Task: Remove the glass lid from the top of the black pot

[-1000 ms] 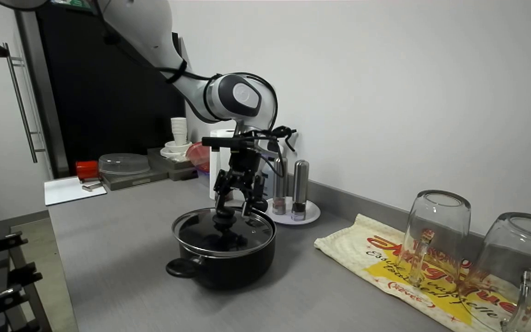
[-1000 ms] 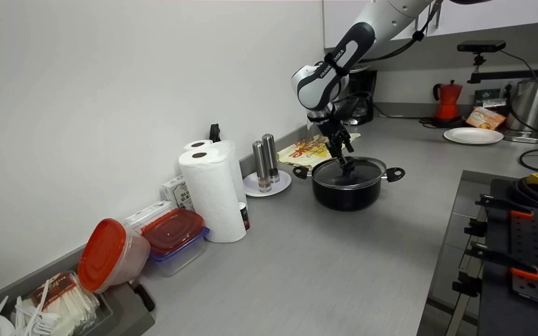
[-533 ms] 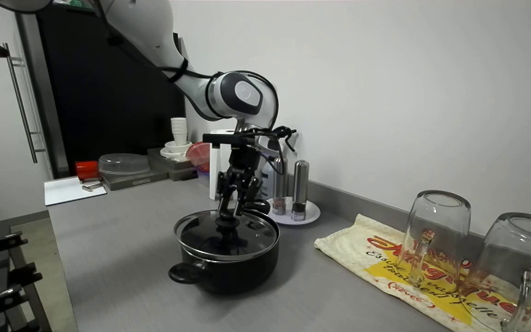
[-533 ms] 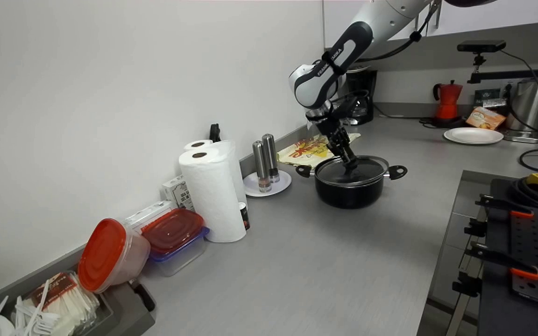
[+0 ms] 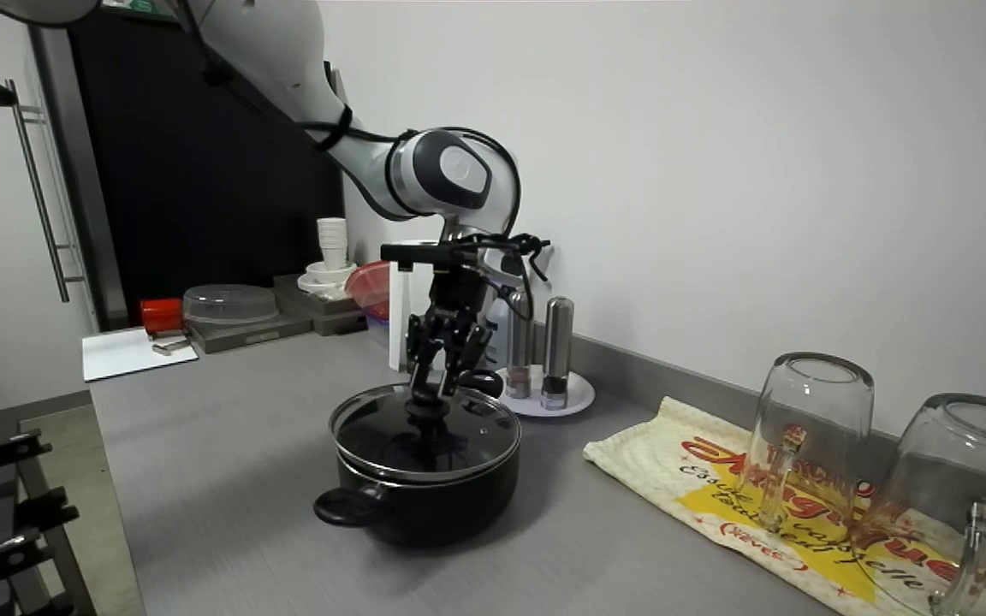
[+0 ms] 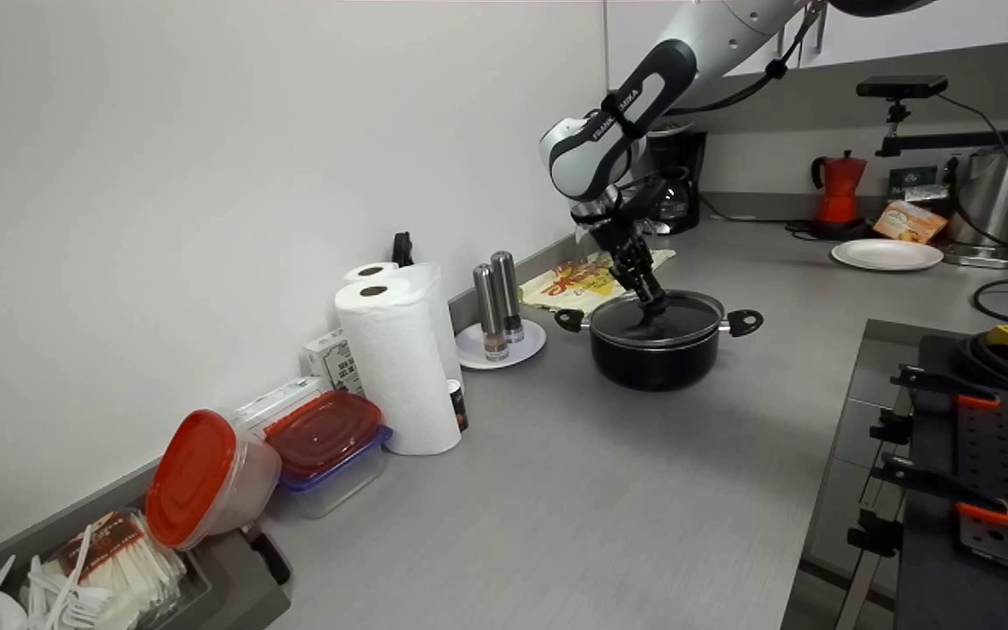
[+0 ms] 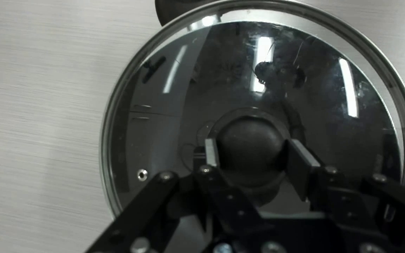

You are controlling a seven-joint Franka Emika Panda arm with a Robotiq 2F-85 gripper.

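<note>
Wrist view shows the gripper (image 7: 253,154) grasping the black knob (image 7: 250,135) of the glass lid (image 7: 223,77), with its two pads (image 7: 212,153) at opposite sides. To me the knob is the sensible place to hold: it sits in the middle of the disc, so the weight should hang evenly. Through the glass one sees a pale strip between the lid's rim and the darker round below; for this reason I believe the lid is already slightly above its seat, over the black pot (image 5: 450,513). How high, I cannot tell.

In both exterior views the pot stands on the tabletop (image 5: 228,445) between the wall edge and the free edge, with one side handle (image 5: 347,507) pointing toward each; nothing grips these handles, so probably only its own weight keeps it in place. Near the wall edge two mills (image 5: 558,342) share a white plate (image 5: 584,395), perhaps so that it catches what they spill. Along the same edge a printed cloth (image 5: 664,441) lies under upturned glass jugs (image 5: 805,411), likely to let them drain. Next, the lid should go straight up, because a tilt could make its rim catch on the pot.
</note>
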